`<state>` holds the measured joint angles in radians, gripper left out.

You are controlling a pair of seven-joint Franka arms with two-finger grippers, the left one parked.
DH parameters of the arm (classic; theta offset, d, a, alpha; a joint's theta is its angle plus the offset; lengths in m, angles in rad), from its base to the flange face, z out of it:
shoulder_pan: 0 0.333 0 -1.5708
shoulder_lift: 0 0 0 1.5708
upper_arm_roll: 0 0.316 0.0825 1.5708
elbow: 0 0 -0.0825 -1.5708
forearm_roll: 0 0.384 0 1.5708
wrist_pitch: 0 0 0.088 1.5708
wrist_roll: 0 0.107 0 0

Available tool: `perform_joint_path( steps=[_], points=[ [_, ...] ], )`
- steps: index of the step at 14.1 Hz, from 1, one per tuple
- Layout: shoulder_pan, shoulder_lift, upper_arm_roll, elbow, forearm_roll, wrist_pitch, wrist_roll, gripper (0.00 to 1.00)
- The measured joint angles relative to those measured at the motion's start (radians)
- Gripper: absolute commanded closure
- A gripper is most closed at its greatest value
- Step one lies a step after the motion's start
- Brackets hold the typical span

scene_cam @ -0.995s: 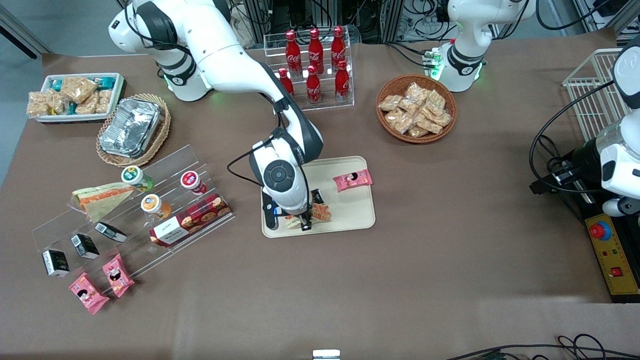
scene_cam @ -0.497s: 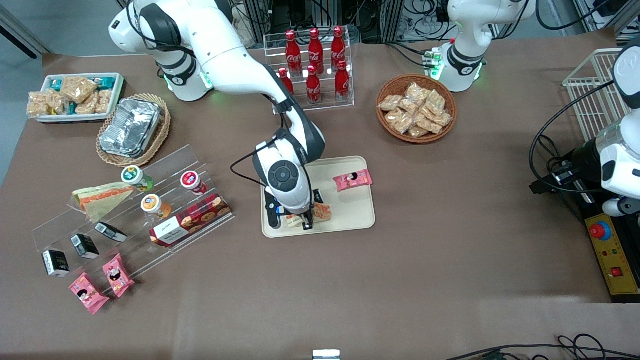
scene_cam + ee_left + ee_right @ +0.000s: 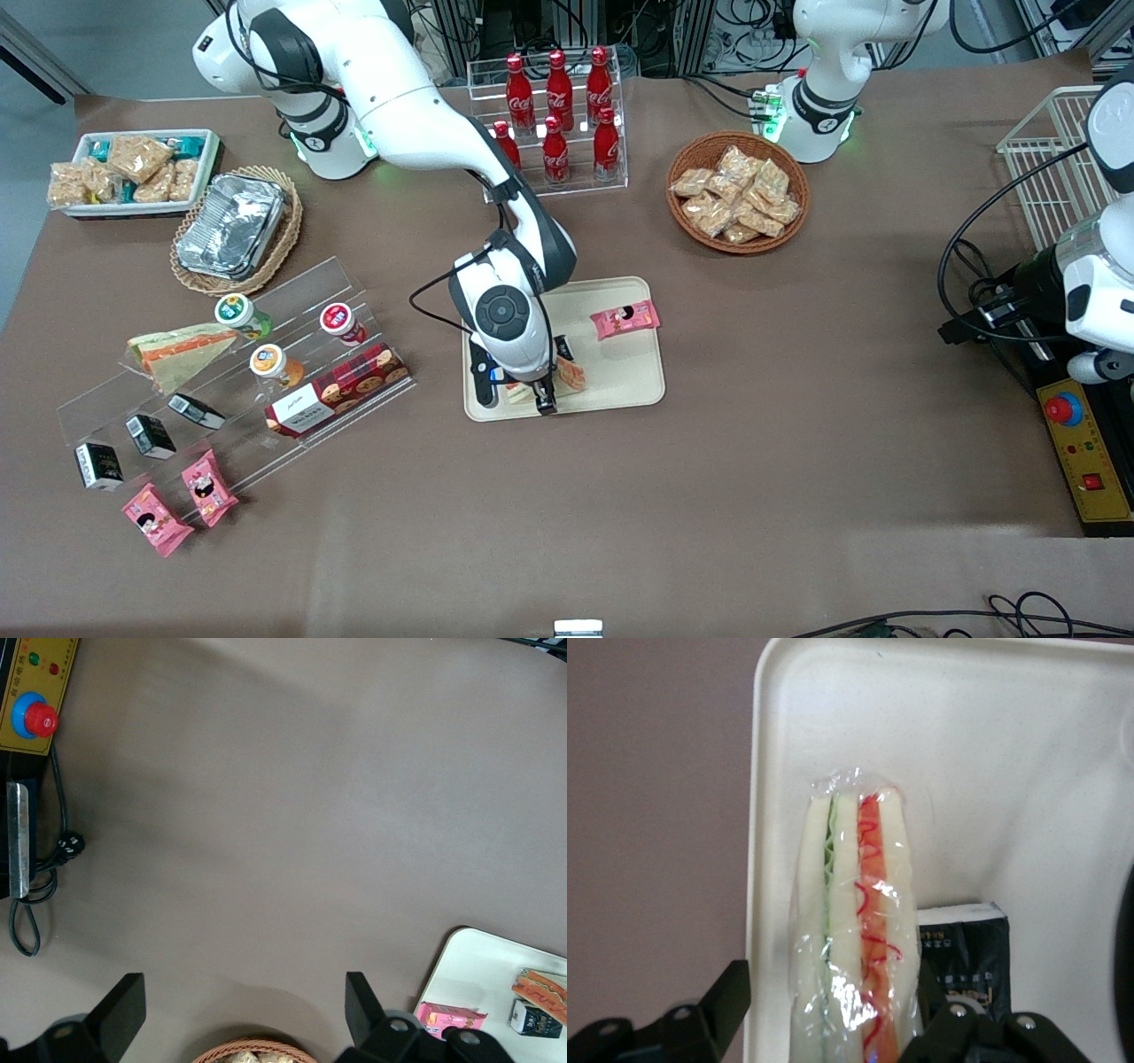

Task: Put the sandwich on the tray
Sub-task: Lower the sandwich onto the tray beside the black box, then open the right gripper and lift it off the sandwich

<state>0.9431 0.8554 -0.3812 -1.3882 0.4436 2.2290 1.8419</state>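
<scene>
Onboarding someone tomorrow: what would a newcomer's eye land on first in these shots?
The gripper over the tray, its jaws around the wrapped sandwich, which stands on edge beside a small black carton. Next, the red cola bottles in a clear rack, farther from the front camera than the tray. Then the basket of snack packs toward the parked arm's end.

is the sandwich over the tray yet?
Yes. In the right wrist view the sandwich stands between the gripper's jaws above the tray, beside a small black packet.
</scene>
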Motion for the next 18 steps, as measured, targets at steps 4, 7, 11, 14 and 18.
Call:
perform_joint_path(
  steps=[4,7,11,14,18],
  points=[
    [0.001,-0.005,-0.002,0.011,0.000,0.000,0.000,0.17],
    [0.002,-0.030,-0.002,0.013,0.000,-0.003,-0.001,0.15],
    [0.001,-0.081,-0.006,0.013,0.000,-0.049,-0.023,0.06],
    [-0.003,-0.145,-0.011,0.013,0.001,-0.127,-0.048,0.06],
    [-0.036,-0.239,-0.015,0.014,0.001,-0.257,-0.124,0.06]
  ],
)
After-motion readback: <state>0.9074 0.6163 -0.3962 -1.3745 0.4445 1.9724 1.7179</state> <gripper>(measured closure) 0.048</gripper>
